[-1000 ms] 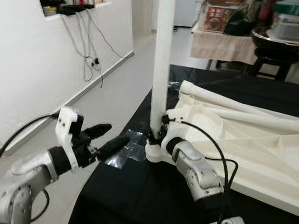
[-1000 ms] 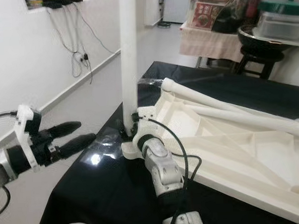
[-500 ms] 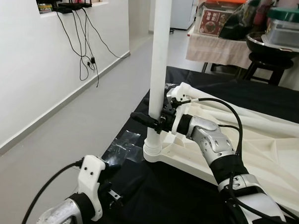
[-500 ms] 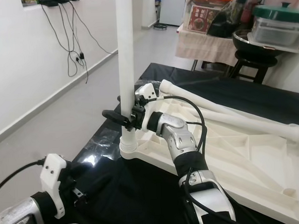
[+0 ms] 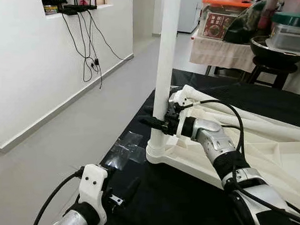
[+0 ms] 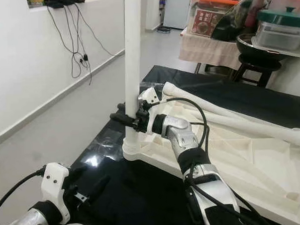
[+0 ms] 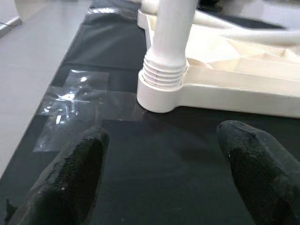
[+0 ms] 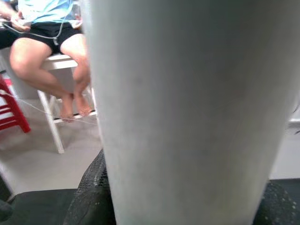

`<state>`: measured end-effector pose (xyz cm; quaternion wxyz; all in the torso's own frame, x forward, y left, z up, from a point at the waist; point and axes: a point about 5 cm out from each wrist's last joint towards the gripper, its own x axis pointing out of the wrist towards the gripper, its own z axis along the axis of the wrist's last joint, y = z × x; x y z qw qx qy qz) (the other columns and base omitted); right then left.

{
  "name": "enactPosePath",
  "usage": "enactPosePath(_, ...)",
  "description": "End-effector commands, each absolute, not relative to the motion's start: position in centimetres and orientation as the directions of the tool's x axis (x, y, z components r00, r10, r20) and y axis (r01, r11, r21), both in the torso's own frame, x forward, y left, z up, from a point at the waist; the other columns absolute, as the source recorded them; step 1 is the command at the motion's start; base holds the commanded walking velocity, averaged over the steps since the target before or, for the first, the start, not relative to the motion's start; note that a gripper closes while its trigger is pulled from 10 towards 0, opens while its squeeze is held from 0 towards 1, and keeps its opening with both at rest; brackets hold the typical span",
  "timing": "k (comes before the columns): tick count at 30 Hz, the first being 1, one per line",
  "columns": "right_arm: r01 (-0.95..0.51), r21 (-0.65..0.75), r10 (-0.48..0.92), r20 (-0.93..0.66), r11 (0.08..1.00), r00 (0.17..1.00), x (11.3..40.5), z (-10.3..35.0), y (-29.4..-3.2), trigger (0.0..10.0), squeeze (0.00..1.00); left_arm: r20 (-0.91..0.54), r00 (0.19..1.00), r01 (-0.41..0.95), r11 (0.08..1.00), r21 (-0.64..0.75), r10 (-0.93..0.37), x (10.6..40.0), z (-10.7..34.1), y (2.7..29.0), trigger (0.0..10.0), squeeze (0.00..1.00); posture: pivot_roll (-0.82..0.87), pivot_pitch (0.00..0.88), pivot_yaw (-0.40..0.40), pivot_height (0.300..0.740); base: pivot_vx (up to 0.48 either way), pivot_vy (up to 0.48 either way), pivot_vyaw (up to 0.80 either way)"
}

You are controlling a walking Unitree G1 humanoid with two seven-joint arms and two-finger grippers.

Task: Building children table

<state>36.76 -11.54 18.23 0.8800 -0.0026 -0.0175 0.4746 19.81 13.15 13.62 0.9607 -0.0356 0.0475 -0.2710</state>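
- The children's table top [image 5: 271, 162] lies upside down on the black worktop [image 5: 158, 197], and an upright white leg [image 5: 165, 72] stands in the round corner socket [image 7: 161, 96] nearest the worktop's edge.
- The right claw [image 5: 158, 123] is clamped around the leg low down, just above the socket, with one black finger on either side of the tube; in the right wrist view the leg [image 8: 187, 112] stands close before the camera with a fingertip [image 8: 91, 197] pressed to its flank.
- The left claw [image 7: 164, 173] is held low over the worktop, facing the socket, its two fingers spread wide with nothing between them and well apart from the leg.
- A threaded collar [image 7: 164, 75] is seen where the leg enters the socket, so the step in hand is judged to be screwing the leg home.
- The leg should be kept plumb while it is turned, since a tilted thread is likely to cross and bind.
- The grip should be kept low and firm, and turned in short arcs, so that the smooth tube is not let slip.
- The table top may need to be steadied by the left claw, as it could rotate on the glossy cover.
- About four ridges of the collar remain exposed, as is plainly visible in the left wrist view; tightening should be stopped once resistance rises.
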Motion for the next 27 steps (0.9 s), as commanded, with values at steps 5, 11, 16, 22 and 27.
enactPosePath(5, -0.312, 0.042, 0.315, -0.117, 0.949, 0.942, 32.3, 13.4, -12.1, 0.0, 0.00, -0.067, 0.860, 0.503, 0.862, -0.064, -0.506, 20.0, 13.2, 13.1, 10.0, 0.00, 0.05, 0.034, -0.103, 0.740, 0.000, 0.000, 0.00)
enactPosePath(11, -0.206, 0.038, 0.210, -0.178, 0.978, 0.961, 28.4, 12.0, -10.8, 0.0, 0.00, -0.031, 0.852, 0.520, 0.851, -0.076, -0.523, 21.2, 13.1, 12.5, 10.0, 0.00, 0.00, 0.015, -0.066, 0.740, 0.000, 0.000, 0.00)
enactPosePath(16, -0.202, 0.014, 0.201, -0.182, 0.979, 0.963, 29.3, 11.9, -11.4, 0.0, 0.00, -0.030, 0.842, 0.534, 0.841, -0.090, -0.538, 21.5, 12.9, 12.3, 10.0, 0.00, 0.00, 0.008, -0.061, 0.740, 0.000, 0.000, 0.00)
enactPosePath(22, -0.273, 0.039, 0.275, -0.156, 0.961, 0.949, 29.7, 13.0, -11.0, 10.0, 1.00, -0.019, 0.837, 0.543, 0.834, -0.103, -0.547, 21.7, 12.5, 12.1, 0.0, 0.00, 0.00, 0.000, -0.058, 0.740, 0.000, 0.000, 0.00)
enactPosePath(27, -0.658, 0.080, 0.658, 0.032, 0.749, 0.752, 32.0, 17.1, -10.6, 10.0, 1.00, -0.029, 0.794, 0.604, 0.794, -0.072, -0.607, 22.2, 12.2, 11.2, 0.0, 0.00, 0.01, 0.000, -0.060, 0.740, 0.000, 0.000, 0.00)
